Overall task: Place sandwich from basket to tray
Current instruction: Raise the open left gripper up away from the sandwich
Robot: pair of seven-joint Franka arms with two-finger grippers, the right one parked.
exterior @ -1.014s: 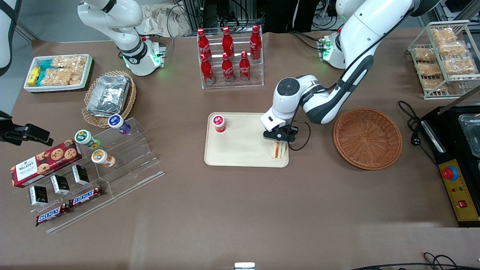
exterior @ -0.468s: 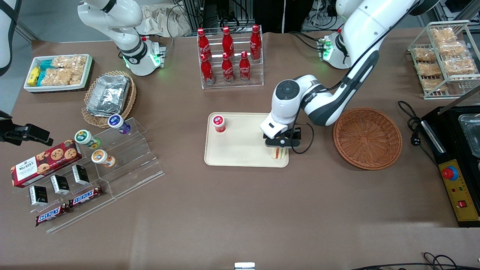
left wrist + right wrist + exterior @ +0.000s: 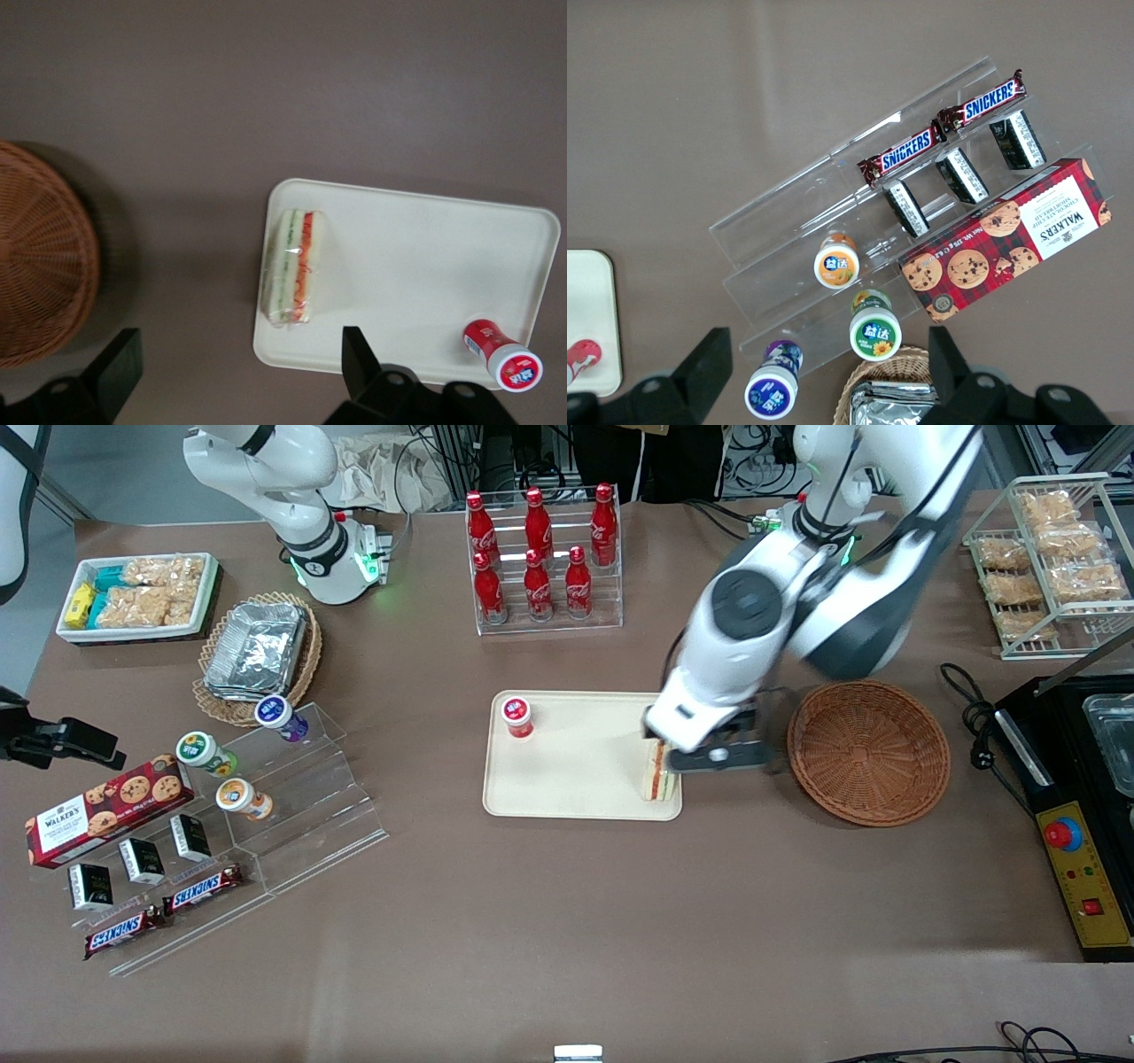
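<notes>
Sandwich [image 3: 295, 267] on tray [image 3: 416, 266], below open jaws.

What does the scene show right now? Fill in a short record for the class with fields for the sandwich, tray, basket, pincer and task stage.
sandwich: lies on the tray, at its edge nearest the basket, free of any grip
tray: cream tray, also bears a red-capped bottle
basket: reddish-brown wicker basket, nothing in it, beside the tray toward the working arm's end
pincer: left arm's pincer open, raised between tray and basket
task stage: sandwich already on the tray
</notes>
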